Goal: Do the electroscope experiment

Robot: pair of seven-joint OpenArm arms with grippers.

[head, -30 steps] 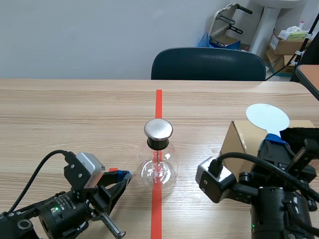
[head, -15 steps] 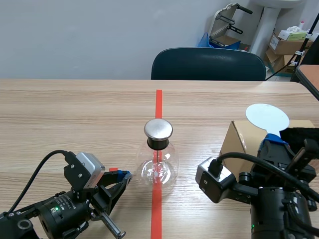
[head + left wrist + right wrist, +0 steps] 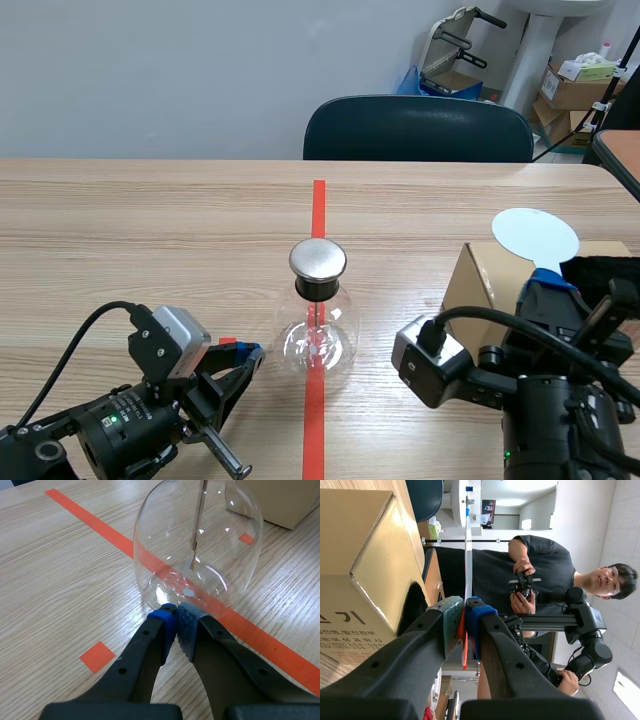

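The electroscope, a clear glass flask (image 3: pixel 318 340) with a round metal cap (image 3: pixel 318 259) and a thin rod inside, stands on the red tape line at the table's middle. My left gripper (image 3: pixel 250 352) lies low to its left, shut on nothing. In the left wrist view its fingertips (image 3: pixel 176 622) meet right at the base of the flask (image 3: pixel 200 545). My right gripper (image 3: pixel 545 287) is raised at the right, shut on the handle of a white disc paddle (image 3: pixel 537 235). The right wrist view shows that paddle (image 3: pixel 468 555) edge-on, pinched between the pads.
A cardboard box (image 3: pixel 478 285) stands just behind and under the right gripper, with a black object on top of it. A dark chair (image 3: pixel 418 128) sits at the table's far edge. In the right wrist view a person (image 3: pixel 530 575) holds a control device off to the side.
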